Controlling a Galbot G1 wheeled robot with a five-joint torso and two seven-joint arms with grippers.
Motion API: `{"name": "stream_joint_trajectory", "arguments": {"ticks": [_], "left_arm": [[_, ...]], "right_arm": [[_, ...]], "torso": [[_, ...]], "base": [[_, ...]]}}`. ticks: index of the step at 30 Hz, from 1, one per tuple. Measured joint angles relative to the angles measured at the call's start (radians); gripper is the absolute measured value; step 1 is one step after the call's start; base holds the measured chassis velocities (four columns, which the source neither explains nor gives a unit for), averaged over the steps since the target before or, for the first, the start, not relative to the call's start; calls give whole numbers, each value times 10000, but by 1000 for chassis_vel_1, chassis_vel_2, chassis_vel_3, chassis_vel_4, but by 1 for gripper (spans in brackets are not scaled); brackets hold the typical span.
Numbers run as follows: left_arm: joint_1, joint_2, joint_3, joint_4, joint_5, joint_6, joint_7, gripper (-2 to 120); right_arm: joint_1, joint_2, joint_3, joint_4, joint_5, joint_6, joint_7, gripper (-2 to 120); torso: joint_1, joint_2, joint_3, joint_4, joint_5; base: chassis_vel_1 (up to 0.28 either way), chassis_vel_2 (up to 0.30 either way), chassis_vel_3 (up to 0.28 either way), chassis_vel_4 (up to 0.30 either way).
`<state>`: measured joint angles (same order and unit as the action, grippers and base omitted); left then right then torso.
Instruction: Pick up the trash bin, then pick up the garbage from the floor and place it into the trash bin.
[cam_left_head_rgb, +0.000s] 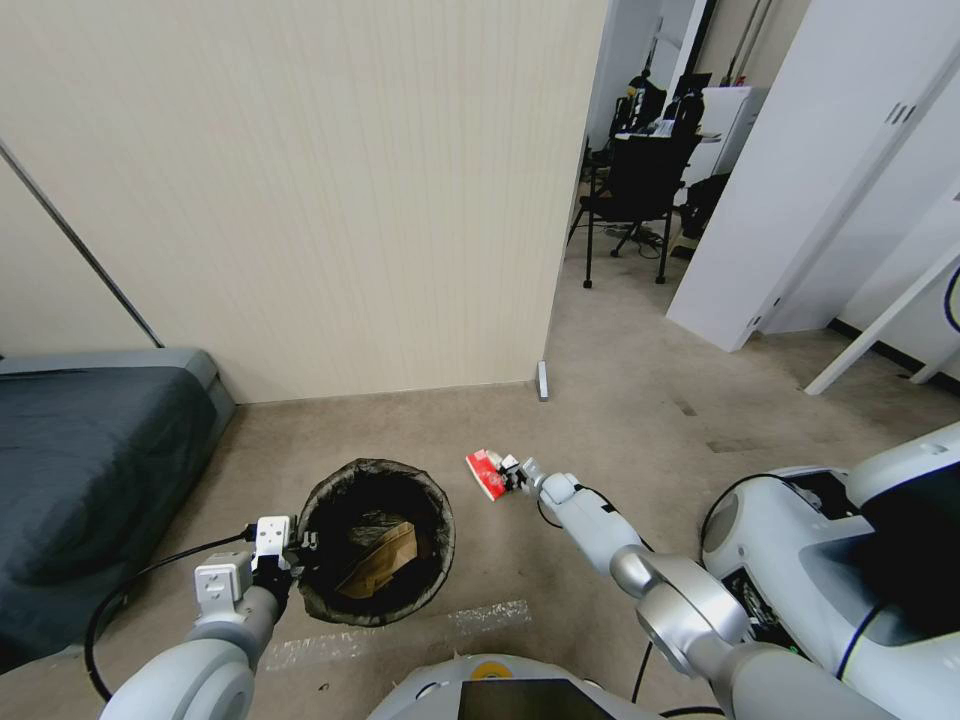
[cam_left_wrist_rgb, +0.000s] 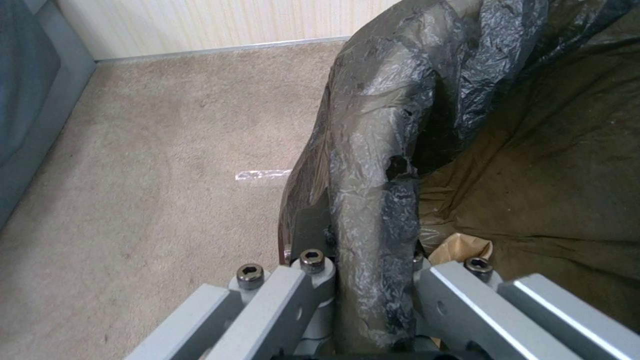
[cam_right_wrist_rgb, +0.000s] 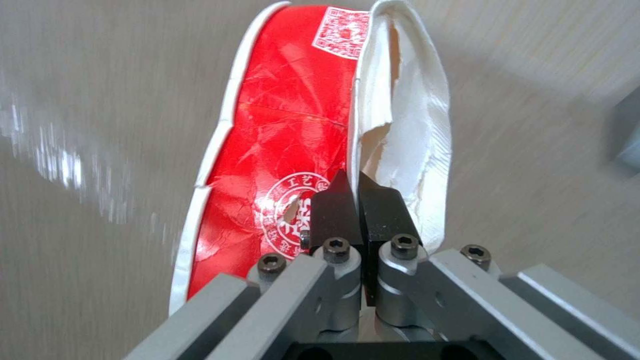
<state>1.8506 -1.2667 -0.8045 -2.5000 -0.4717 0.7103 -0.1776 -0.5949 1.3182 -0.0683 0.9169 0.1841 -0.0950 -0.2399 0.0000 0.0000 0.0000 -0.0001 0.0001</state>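
The trash bin (cam_left_head_rgb: 330, 590), lined with a dark bag, is held up at the lower middle of the head view. My left gripper (cam_left_head_rgb: 300, 545) is shut on its near-left rim, and the bag-covered rim (cam_left_wrist_rgb: 373, 210) passes between the fingers in the left wrist view. Crumpled brown paper (cam_left_head_rgb: 382, 560) lies inside the bin. To the bin's right my right gripper (cam_left_head_rgb: 512, 474) is shut on a piece of garbage, a flattened red-and-white carton (cam_left_head_rgb: 486, 473). In the right wrist view the black pads (cam_right_wrist_rgb: 337, 210) pinch the carton's (cam_right_wrist_rgb: 287, 130) edge, and the carton hangs clear of the floor.
A dark grey bed (cam_left_head_rgb: 90, 470) stands at the left. A beige wall (cam_left_head_rgb: 330, 200) runs behind the bin and ends at a corner with a doorstop (cam_left_head_rgb: 543, 381). Beyond it a doorway shows a black chair (cam_left_head_rgb: 640, 195). White panels (cam_left_head_rgb: 800, 180) stand at the right.
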Motion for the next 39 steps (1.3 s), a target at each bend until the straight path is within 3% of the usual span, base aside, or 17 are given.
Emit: {"name": "stream_joint_trajectory", "arguments": {"ticks": [2, 3, 5, 6, 8, 11, 14, 15, 17, 23, 26, 31, 39], "left_arm": [[-79, 67, 13, 0, -31, 1, -1, 2], [-171, 149, 74, 0, -89, 51, -1, 2], [-213, 187, 102, 0, -122, 78, -2, 2], [-310, 276, 162, 0, -161, 114, -9, 2], [-349, 310, 186, 0, -170, 121, -21, 2], [-450, 441, 277, 0, -191, 131, -63, 2], [-492, 551, 315, 0, -218, 141, -65, 2], [-565, 661, 334, 0, -275, 163, -69, 2], [-593, 702, 338, 0, -298, 172, -70, 2], [-689, 865, 378, 0, -338, 216, -71, 2], [-689, 900, 384, 0, -339, 228, -71, 2], [-625, 971, 390, 0, -339, 250, -71, 2], [-547, 1009, 379, 0, -326, 255, -70, 2]], "right_arm": [[-383, -506, 341, 1522, 401, -354, 337, 0], [-713, -1131, 659, 3036, 875, -721, 566, 0], [-832, -1442, 767, 3580, 1075, -868, 645, 0], [-1109, -2125, 990, 4656, 1540, -1155, 773, 0], [-1213, -2345, 1075, 5020, 1721, -1271, 819, 0], [-1939, -3252, 1605, 7056, 2523, -1858, 961, 0], [-2343, -3536, 1893, 8103, 2869, -2094, 1029, 0], [-2712, -3746, 2154, 9049, 3117, -2266, 1088, 0], [-2808, -3802, 2229, 9296, 3174, -2313, 1095, 0], [-3366, -4135, 2619, 11738, 3874, -2918, 1081, 0], [-3359, -4193, 2582, 12226, 4102, -3045, 1075, 0], [-2893, -4240, 1864, 13323, 5203, -3409, 1122, 0], [-1684, -4096, 230, 13728, 5911, -3773, 1377, 0]], "torso": [[0, 0, 0, 3, 1], [-1, 0, 0, 4, 2], [0, 0, 0, 4, 1], [0, 0, 0, -2, -2], [0, 0, 0, -5, -1], [0, 0, -1, -4, -1], [0, 0, 0, 1, 1], [0, 0, -1, 3, 0], [0, 0, -1, 4, -1], [-1, 0, -1, 2, -2], [0, 1, 0, 2, -3], [-1, 0, -1, 3, -3], [0, 0, 0, 1, -3]], "base": [[0, 0, 0, 0], [0, 0, 0, 0], [0, 0, 0, 0], [0, 0, 0, 0], [0, 0, 0, 0], [0, 0, 0, 0], [0, 0, 0, 0], [0, 0, 0, 0], [0, 0, 0, 0], [0, 0, 0, 0], [0, 0, 0, 0], [0, 0, 0, 0], [0, 0, 0, 0]]}}
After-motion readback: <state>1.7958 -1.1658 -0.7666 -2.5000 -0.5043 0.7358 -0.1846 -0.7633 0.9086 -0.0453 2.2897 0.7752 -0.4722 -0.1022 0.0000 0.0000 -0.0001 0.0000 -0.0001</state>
